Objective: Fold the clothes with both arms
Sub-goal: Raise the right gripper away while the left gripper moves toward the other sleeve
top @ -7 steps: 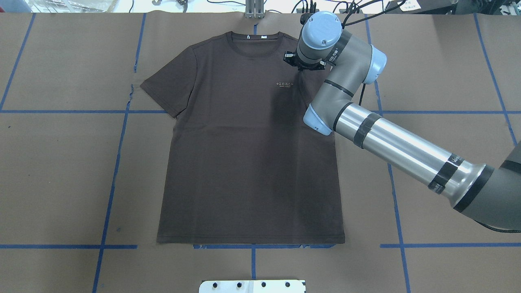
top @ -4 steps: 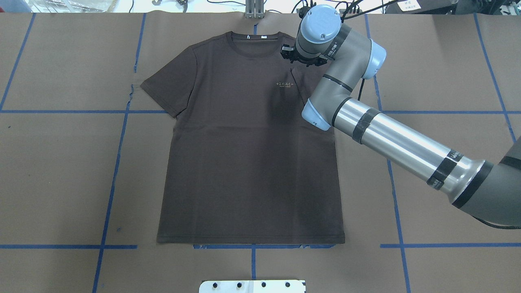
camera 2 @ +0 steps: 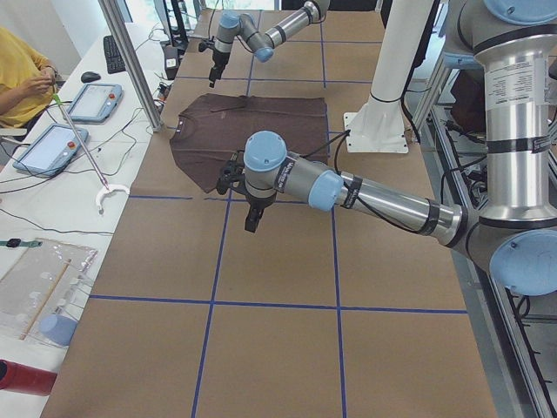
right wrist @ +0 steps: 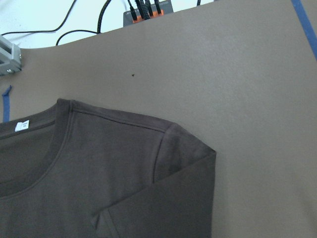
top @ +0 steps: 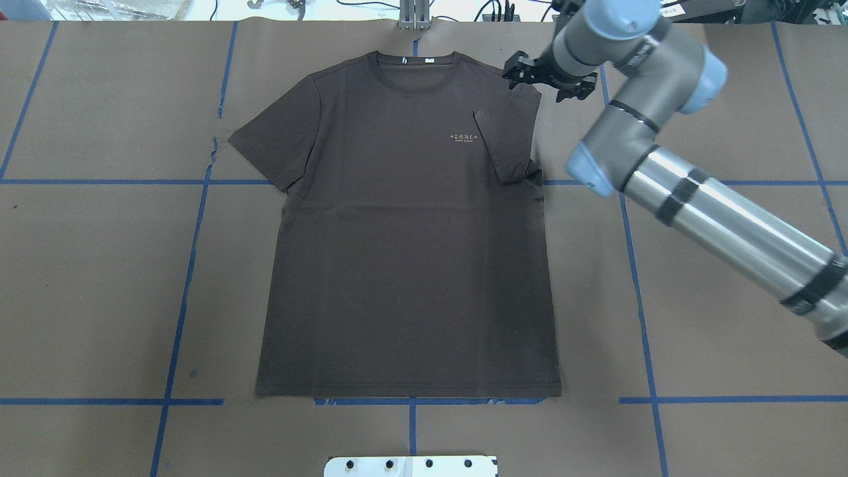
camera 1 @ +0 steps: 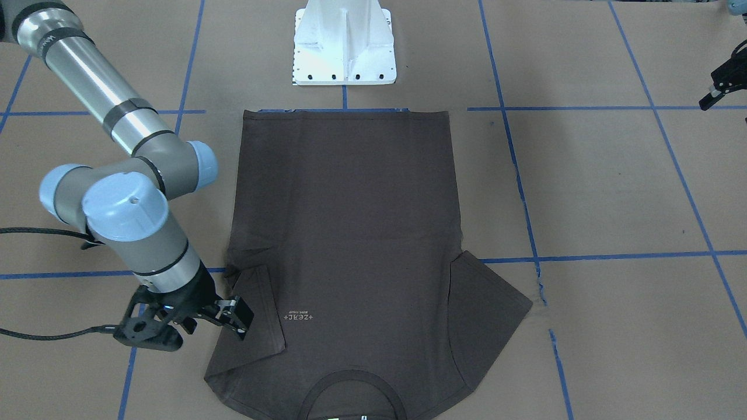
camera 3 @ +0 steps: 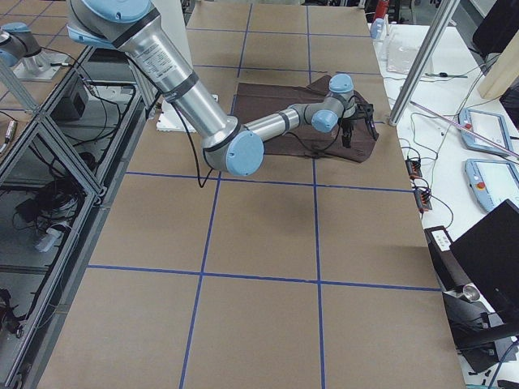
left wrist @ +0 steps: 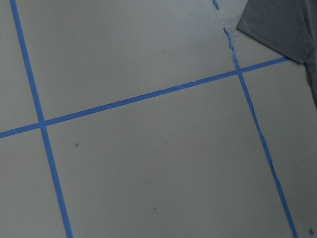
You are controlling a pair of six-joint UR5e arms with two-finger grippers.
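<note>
**A:** What occupies the counter (top: 99, 265)?

**B:** The T-shirt (top: 404, 265), flat and front up, collar away from the robot, hem towards its base.

**A:** How far along is the folding?

**B:** Early, by appearance. The right sleeve (top: 507, 149) is turned in over the chest. The left sleeve (top: 271, 142) lies spread and the body is unfolded.

**A:** And the hands?

**B:** Right hand (top: 546, 79): jaws apart, empty, just beside the shirt's right shoulder. Left hand (camera 1: 722, 84): well apart from the shirt; jaws open.
</note>
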